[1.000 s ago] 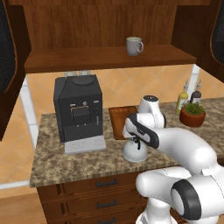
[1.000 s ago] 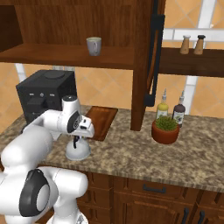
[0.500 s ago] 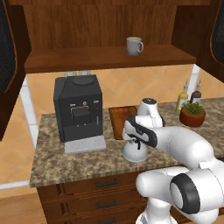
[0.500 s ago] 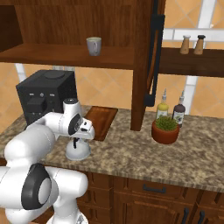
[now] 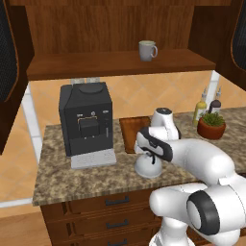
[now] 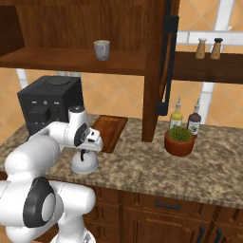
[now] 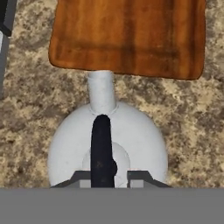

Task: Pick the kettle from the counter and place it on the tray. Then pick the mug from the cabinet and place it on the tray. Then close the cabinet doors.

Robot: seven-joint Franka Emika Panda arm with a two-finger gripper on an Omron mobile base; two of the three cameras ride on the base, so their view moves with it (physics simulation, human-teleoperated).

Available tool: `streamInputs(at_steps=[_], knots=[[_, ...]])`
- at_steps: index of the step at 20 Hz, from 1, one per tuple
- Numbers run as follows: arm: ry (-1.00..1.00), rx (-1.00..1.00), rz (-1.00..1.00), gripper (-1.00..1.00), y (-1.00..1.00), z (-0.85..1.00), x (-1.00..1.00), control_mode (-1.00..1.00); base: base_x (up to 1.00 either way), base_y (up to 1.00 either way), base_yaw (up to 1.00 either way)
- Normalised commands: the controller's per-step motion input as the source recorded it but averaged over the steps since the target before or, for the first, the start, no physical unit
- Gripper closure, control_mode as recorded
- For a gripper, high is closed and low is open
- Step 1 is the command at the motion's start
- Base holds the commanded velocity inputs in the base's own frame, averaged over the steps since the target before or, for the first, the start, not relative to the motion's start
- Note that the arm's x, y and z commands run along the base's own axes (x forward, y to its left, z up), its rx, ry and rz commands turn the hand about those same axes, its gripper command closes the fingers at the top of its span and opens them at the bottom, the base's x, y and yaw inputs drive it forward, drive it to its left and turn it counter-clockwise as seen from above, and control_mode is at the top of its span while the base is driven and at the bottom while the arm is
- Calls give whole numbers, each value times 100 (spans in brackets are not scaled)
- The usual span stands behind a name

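Note:
The silver-white kettle (image 5: 149, 168) (image 6: 84, 163) (image 7: 135, 140) stands on the granite counter (image 5: 72, 175), its spout toward the tray (image 5: 130, 132) (image 6: 110, 130) (image 7: 127, 39) just behind it. My gripper (image 5: 150, 153) (image 6: 86, 150) (image 7: 110, 177) reaches straight down over the kettle, and its fingertips flank the black arched handle closely, shut on it. The kettle's base rests on the counter. The mug (image 5: 147, 50) (image 6: 101, 49) sits upright on the cabinet shelf (image 5: 96, 65). Both cabinet doors (image 5: 9, 57) (image 6: 163, 61) are swung open.
A big black coffee machine (image 5: 86, 122) (image 6: 47, 102) stands left of the kettle. To the right are a potted plant (image 5: 211, 126) (image 6: 179, 141) and two bottles (image 5: 202, 109) (image 6: 176, 114). Two shakers (image 6: 209, 47) sit on a side shelf.
The gripper's fingers have drawn in around the kettle's handle; the hand sank slightly toward the kettle. Kettle, tray and mug have stayed put.

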Motion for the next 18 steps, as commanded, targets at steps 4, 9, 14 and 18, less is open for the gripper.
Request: streamInputs(at_steps=[4, 9, 14, 18], knots=[[-15, 0, 0, 100, 18, 69, 0, -100, 0, 0, 0], [-23, -1, 0, 100, 0, 77, 4, -100, 0, 0, 0], [-2, -2, 0, 100, -15, 6, 28, -100, 0, 0, 0], [0, 0, -1, 100, -21, 6, 41, -100, 0, 0, 0]])
